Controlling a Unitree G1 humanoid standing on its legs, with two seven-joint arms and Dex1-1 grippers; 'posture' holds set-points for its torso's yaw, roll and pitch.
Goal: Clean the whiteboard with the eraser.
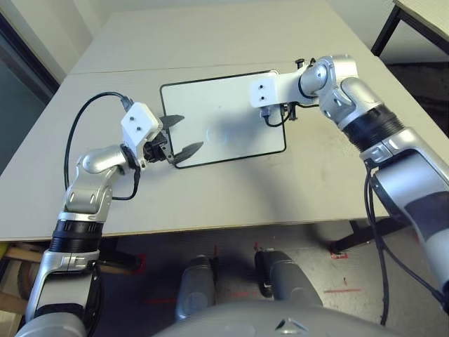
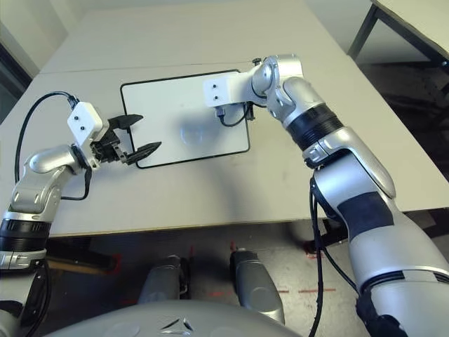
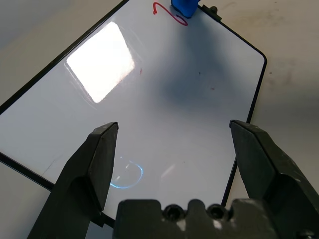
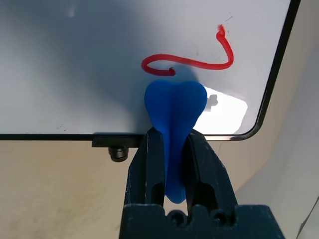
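Observation:
The whiteboard (image 1: 210, 105) lies flat on the table with its black frame and a side knob (image 4: 118, 153). A red scribble (image 4: 189, 62) sits near its far right corner. My right gripper (image 4: 174, 138) is shut on the blue eraser (image 4: 175, 107), whose rounded end hovers over the board just below the scribble, near the edge. The eraser (image 3: 184, 6) and the scribble (image 3: 169, 12) also appear in the left wrist view. My left gripper (image 1: 191, 133) hangs open over the board's left edge, holding nothing. A faint blue ring (image 3: 127, 174) marks the board between its fingers.
The pale table (image 1: 210, 189) runs past the board on all sides, with a seam (image 1: 112, 70) behind it. Its front edge (image 1: 210, 228) is close to me. A black cable (image 1: 77, 126) loops off my left wrist. Another table's legs (image 1: 389, 28) stand at the far right.

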